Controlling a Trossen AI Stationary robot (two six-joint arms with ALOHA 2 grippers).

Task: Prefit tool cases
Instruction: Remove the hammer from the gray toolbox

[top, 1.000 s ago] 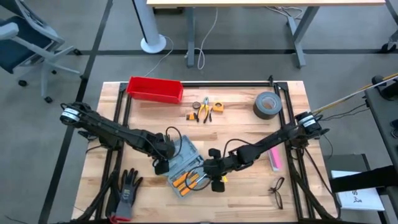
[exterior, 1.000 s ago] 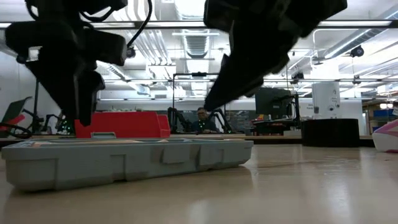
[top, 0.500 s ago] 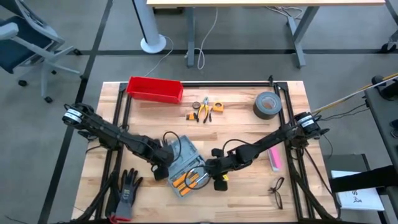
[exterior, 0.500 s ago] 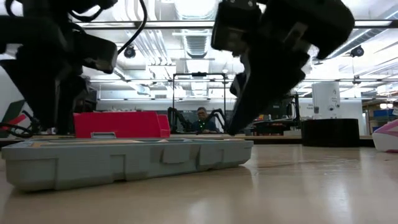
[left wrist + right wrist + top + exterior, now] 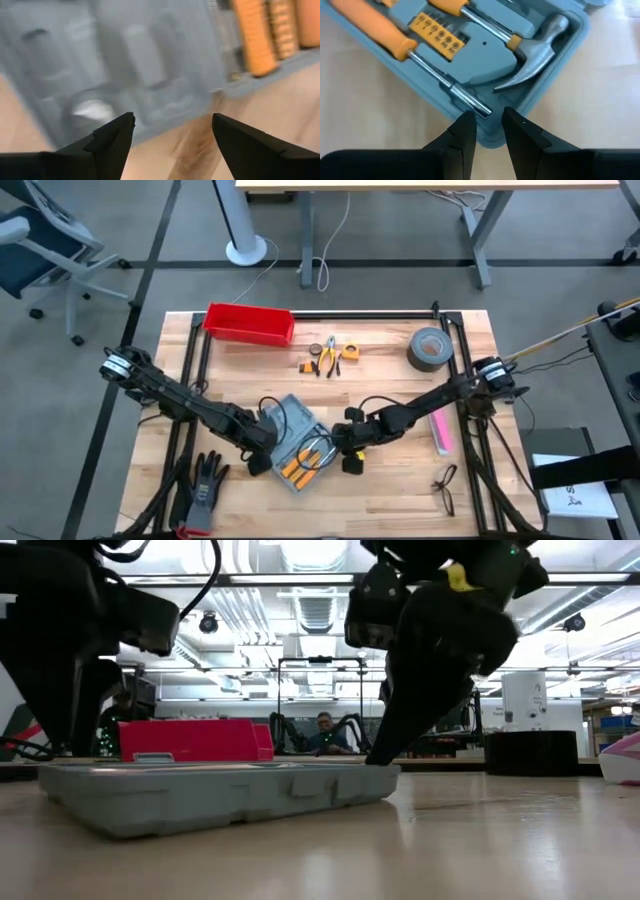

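On the wooden table (image 5: pixel 380 375), the left gripper (image 5: pixel 262 463) stays spread; the right gripper (image 5: pixel 342 448), fingers nearly together, has nudged the tool case (image 5: pixel 292 442).

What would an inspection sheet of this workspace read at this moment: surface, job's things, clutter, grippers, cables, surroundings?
Surface: wooden slatted table, dry, no spills seen.
Job's things: grey-blue tool case lies open near the front middle; orange-handled screwdriver and hammer sit in its moulded slots.
Clutter: red bin, pliers, tape roll, pink item, glasses, black glove.
Grippers: left gripper open at the case's left edge; right gripper narrowly parted at the case's right edge, holding nothing.
Cables: black loops on both arms above the case.
Surroundings: office chair, desk legs, a seated person far behind.
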